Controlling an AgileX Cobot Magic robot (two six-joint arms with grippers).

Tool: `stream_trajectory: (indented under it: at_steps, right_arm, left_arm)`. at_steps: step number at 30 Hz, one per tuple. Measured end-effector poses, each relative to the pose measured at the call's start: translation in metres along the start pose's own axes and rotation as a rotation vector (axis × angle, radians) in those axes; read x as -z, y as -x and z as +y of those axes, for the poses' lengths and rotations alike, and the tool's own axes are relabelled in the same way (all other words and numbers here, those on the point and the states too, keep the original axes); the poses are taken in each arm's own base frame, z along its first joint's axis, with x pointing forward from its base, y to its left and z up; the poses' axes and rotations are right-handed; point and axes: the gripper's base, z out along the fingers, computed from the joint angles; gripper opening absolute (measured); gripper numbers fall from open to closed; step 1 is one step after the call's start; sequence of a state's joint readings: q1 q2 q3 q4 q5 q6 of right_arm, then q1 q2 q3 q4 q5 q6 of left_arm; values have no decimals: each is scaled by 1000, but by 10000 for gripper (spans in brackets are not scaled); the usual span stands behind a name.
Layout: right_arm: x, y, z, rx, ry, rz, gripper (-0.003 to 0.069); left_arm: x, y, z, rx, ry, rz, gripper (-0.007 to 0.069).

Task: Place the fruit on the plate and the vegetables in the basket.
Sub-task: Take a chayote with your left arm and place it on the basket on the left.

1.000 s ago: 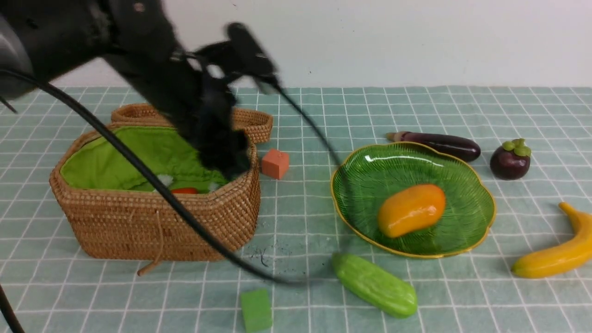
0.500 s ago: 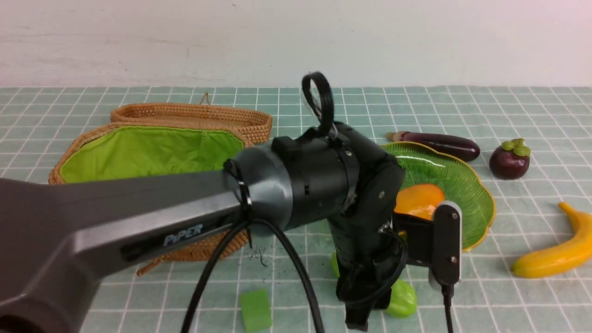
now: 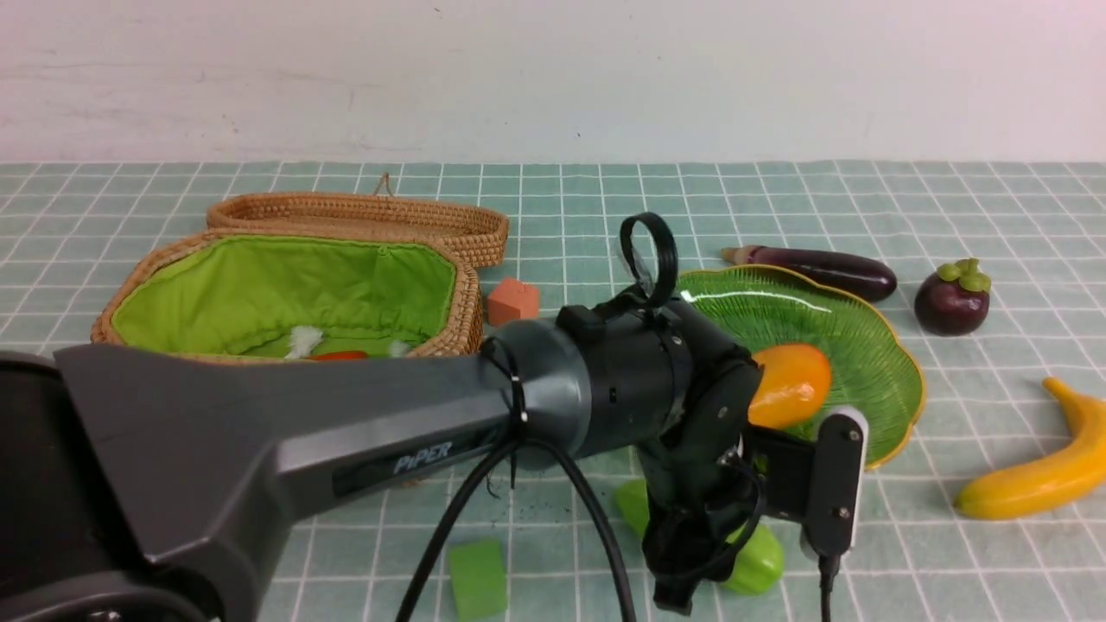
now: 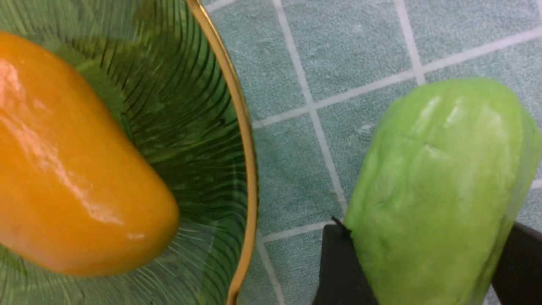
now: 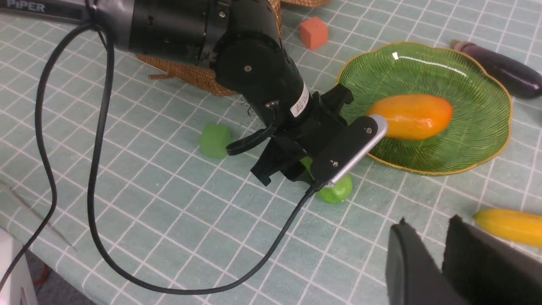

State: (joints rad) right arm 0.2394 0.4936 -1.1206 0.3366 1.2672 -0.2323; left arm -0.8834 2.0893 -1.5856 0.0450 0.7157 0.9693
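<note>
My left gripper (image 4: 427,237) is down at the table, open, one finger on each side of the light green gourd (image 4: 432,190), which lies on the cloth beside the plate's (image 3: 851,333) gold rim. The mango (image 3: 791,384) rests in the plate. An eggplant (image 3: 821,269) lies behind the plate, a mangosteen (image 3: 952,302) to its right, and a banana (image 3: 1045,475) at the right front. A bit of the carrot (image 3: 344,355) shows inside the basket (image 3: 465,302). My right gripper (image 5: 427,224) hovers part open and empty near the banana (image 5: 508,226).
An orange cube (image 3: 511,301) sits between basket and plate. A green cube (image 3: 478,579) lies at the front near the left arm's cable (image 3: 432,553). The basket's woven lid (image 3: 363,216) lies open behind it. The left arm crosses the front of the table.
The left arm swung from over the basket across to the gourd, then sank lower around it. Its jaws widened on the way. The gourd has not moved.
</note>
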Motion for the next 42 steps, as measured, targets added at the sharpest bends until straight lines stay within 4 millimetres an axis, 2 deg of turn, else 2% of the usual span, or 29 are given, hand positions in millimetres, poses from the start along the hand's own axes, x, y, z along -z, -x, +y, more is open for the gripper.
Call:
stream_trajectory:
  at_steps: [5, 6, 9, 10, 11, 12, 13, 14, 15, 16, 18, 19, 20, 22, 24, 29, 31, 34, 35, 37, 40, 42]
  right_arm:
    - [0, 0, 0, 0, 0, -1, 144]
    - [0, 0, 0, 0, 0, -1, 144]
    - [1, 0, 0, 1, -2, -6, 146]
    - [1, 0, 0, 1, -2, -8, 146]
    - [1, 1, 0, 1, -5, -19, 147]
    - [1, 2, 0, 1, -7, -26, 148]
    - [1, 2, 0, 1, -7, -28, 148]
    - [1, 2, 0, 1, -8, -32, 148]
    - [1, 4, -1, 1, -13, -52, 149]
    - [1, 4, -1, 1, -12, -55, 150]
    - [1, 9, -2, 0, -22, -104, 150]
    - [1, 10, -2, 0, -24, -113, 150]
    - [2, 12, -2, -1, -29, -141, 153]
    - [2, 16, -3, -1, -37, -181, 154]
    - [3, 19, -4, -2, -45, -219, 155]
    - [3, 20, -4, -3, -46, -233, 157]
    - [3, 20, -4, -3, -46, -233, 157]
    - [3, 21, -4, -4, -45, -231, 158]
    - [1, 21, -5, -5, -45, -227, 158]
    - [-2, 23, -6, -16, -43, -214, 159]
    - [-15, 27, -11, -56, -34, -165, 164]
    - [-28, 31, -15, -91, -27, -115, 166]
  left_arm:
    - [14, -1, -1, 87, -25, 18, 404]
    - [30, -2, -1, 107, -31, 27, 383]
    - [72, -3, 5, 121, 19, 23, 383]
    - [79, -3, 6, 117, 36, 27, 383]
    - [111, -8, 10, 117, 96, 39, 383]
    - [134, -15, 13, 114, 151, 61, 383]
    - [135, -16, 13, 113, 153, 69, 383]
    - [152, -23, 16, 129, 189, 82, 383]
    - [173, -41, 23, 161, 256, 135, 382]
    - [177, -46, 25, 180, 268, 141, 381]
    - [197, -88, 40, 303, 342, 213, 381]
    - [198, -91, 40, 313, 344, 218, 380]
    - [201, -117, 49, 378, 360, 251, 375]
    - [198, -143, 56, 432, 359, 287, 371]
    - [186, -170, 61, 478, 332, 325, 363]
    - [167, -205, 66, 549, 285, 380, 340]
    - [165, -208, 66, 562, 284, 384, 361]
    - [164, -210, 66, 613, 291, 381, 510]
    - [165, -210, 66, 649, 299, 374, 598]
    - [165, -209, 65, 688, 301, 365, 639]
    - [173, -201, 61, 789, 299, 304, 653]
    - [190, -188, 60, 866, 342, 200, 605]
